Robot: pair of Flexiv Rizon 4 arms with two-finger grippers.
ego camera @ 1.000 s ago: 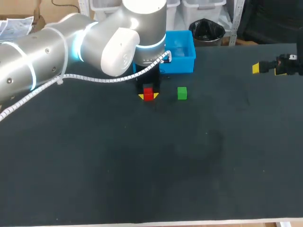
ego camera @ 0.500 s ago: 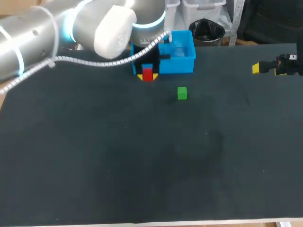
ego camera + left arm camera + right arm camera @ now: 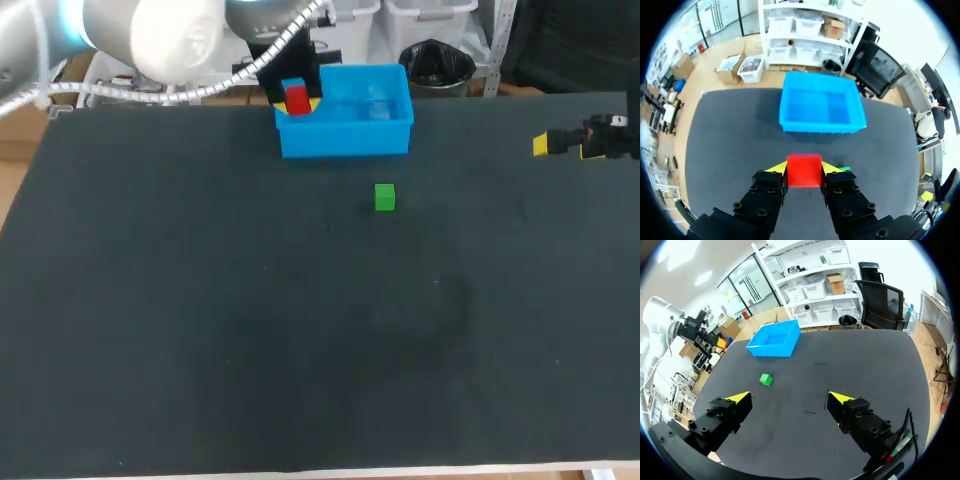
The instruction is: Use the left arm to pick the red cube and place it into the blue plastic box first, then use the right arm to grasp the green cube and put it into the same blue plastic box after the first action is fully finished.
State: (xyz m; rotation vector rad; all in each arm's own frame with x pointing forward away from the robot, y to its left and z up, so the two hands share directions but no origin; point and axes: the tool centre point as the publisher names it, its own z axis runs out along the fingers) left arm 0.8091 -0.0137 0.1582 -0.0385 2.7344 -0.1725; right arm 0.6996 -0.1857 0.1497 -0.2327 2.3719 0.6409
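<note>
My left gripper [image 3: 298, 103] [image 3: 804, 169] is shut on the red cube [image 3: 297, 99] [image 3: 804, 170] and holds it in the air by the left end of the blue plastic box [image 3: 347, 124] [image 3: 821, 108]. In the left wrist view the box lies ahead of the fingers, and nothing shows inside it. The green cube [image 3: 385, 197] [image 3: 766, 379] rests on the table in front of the box. My right gripper [image 3: 562, 144] [image 3: 789, 400] is open at the far right of the table, with nothing between its fingers.
The black table [image 3: 250, 330] carries nothing else. Its front edge [image 3: 320, 470] runs along the near side, and the box stands close to the back edge.
My left arm has lifted the red cube off the table and carried it back and up toward the box's left end. The right arm and the green cube have stayed put.
</note>
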